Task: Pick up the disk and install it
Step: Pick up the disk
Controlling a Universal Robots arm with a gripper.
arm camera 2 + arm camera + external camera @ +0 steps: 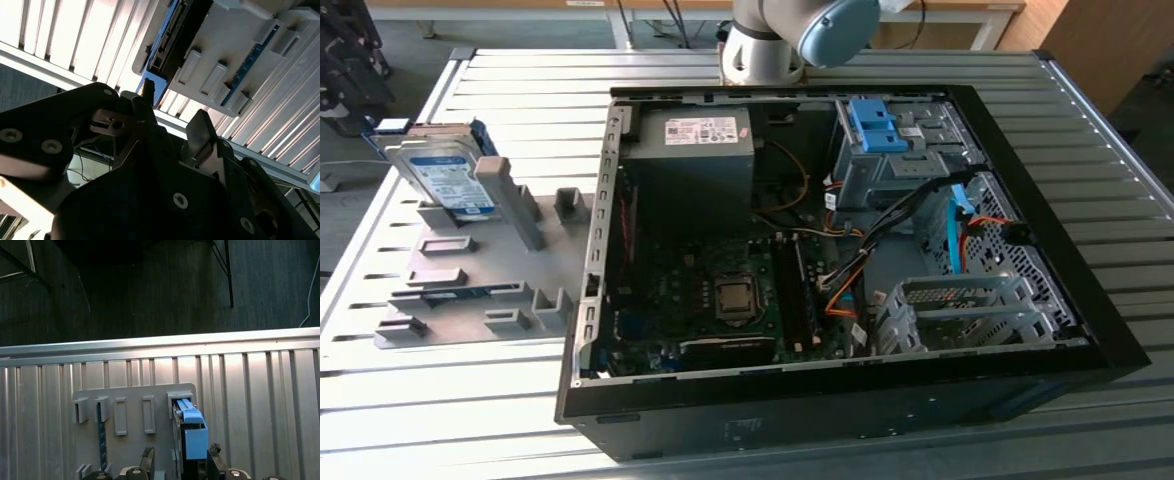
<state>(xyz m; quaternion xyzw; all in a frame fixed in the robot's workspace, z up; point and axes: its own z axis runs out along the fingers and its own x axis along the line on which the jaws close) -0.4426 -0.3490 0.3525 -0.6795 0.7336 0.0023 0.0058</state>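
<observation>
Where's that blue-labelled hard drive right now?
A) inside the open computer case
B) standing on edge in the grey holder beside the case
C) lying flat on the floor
B: the disk stands on edge in the grey holder, on the exterior view's left of the computer case.

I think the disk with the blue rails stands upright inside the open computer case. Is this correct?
Not quite. The disk does stand upright, but in the grey holder on the table, at the exterior view's left of the open computer case, not inside it. The exterior view shows this.
</observation>
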